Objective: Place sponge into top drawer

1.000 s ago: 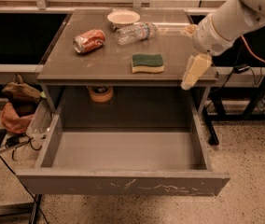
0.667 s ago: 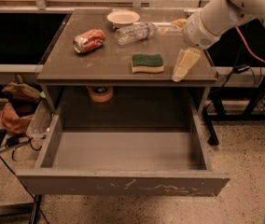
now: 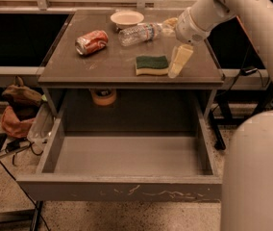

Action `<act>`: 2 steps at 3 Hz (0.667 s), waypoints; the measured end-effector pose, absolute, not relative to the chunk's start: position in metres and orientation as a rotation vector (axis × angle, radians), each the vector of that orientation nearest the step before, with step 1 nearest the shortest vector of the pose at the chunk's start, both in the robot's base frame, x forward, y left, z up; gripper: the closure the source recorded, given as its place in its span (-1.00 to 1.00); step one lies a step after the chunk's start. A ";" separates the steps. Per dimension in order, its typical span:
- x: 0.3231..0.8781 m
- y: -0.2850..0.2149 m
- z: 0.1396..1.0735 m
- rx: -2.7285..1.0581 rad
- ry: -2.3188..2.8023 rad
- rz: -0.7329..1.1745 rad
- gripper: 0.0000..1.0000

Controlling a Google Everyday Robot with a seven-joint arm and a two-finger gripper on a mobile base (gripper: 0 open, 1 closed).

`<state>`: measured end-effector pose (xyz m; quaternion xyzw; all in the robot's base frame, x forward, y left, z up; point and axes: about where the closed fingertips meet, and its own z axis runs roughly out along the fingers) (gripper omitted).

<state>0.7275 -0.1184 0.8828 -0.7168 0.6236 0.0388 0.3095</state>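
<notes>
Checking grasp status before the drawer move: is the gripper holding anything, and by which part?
Nothing is held. The gripper hangs just right of the sponge, which lies flat on the table.

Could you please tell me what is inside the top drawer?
The drawer is pulled open and its visible floor is bare but for a roll of tape at the back left. Its front panel hides the nearest strip. The sponge lies on the tabletop, gripper beside it.

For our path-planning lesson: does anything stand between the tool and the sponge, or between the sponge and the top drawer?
Nothing visible does. The tool hangs close beside the sponge, with no object between them. The top drawer stands open below, in front of it.
</notes>
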 end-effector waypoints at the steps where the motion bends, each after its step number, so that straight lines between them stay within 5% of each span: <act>1: 0.740 -0.108 0.870 -1.931 1.640 0.144 -1.00; 2: 0.749 -0.102 0.859 -1.946 1.641 0.169 -1.00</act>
